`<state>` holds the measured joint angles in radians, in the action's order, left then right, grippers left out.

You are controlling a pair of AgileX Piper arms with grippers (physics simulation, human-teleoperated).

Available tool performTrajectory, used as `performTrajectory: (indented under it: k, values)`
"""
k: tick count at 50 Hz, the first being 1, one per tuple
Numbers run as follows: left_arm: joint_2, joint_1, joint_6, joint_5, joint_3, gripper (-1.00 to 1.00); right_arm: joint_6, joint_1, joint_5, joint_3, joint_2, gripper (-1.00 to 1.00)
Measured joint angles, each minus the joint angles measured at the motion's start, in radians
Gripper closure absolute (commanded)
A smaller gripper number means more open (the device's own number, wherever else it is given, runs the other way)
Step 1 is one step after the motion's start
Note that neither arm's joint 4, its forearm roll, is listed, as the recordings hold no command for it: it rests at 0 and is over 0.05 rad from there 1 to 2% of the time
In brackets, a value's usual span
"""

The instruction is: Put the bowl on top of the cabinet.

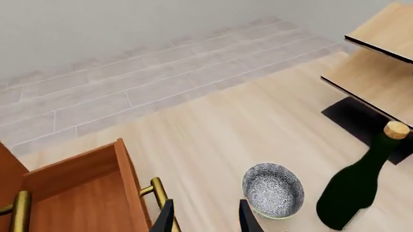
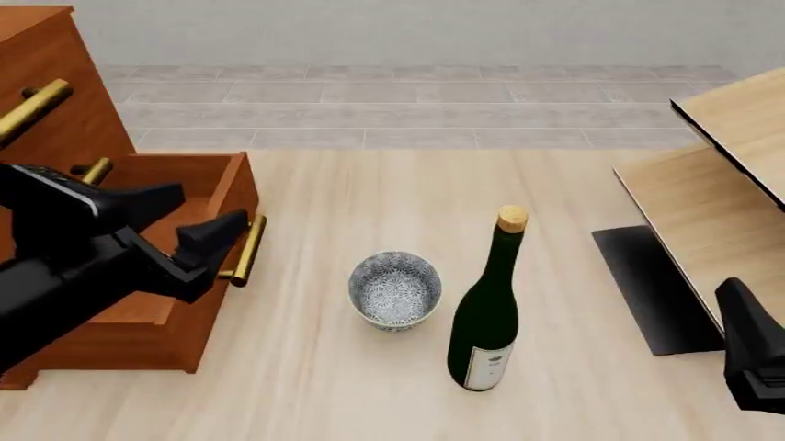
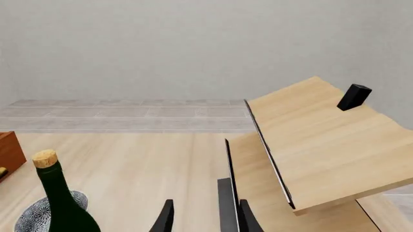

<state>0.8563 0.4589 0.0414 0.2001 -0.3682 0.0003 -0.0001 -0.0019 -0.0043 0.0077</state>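
No grasp is yet made; the bowl (image 2: pixel 394 289) is seen upright on the bench (image 2: pixel 344 386) between cabinet (image 2: pixel 73 110) and bottle (image 2: pixel 486 312); the left gripper (image 2: pixel 197 230), spread wide and empty, is to be lowered onto its rim.

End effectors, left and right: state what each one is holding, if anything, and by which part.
Nothing is held. The left end effector is open beside the cabinet, apart from the bowl. The right end effector is open and empty.
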Motion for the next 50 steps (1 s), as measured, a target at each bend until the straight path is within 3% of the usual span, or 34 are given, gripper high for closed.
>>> performTrajectory:
  k: [30, 50]
  values:
    - [0.214, 0.127, -0.032, -0.106, -0.196, -1.00, 0.000, 0.000, 0.000, 0.000, 0.000, -1.00]
    - [0.324, 0.207, -0.048, -0.141, -0.277, -1.00, 0.000, 0.000, 0.000, 0.000, 0.000, -1.00]
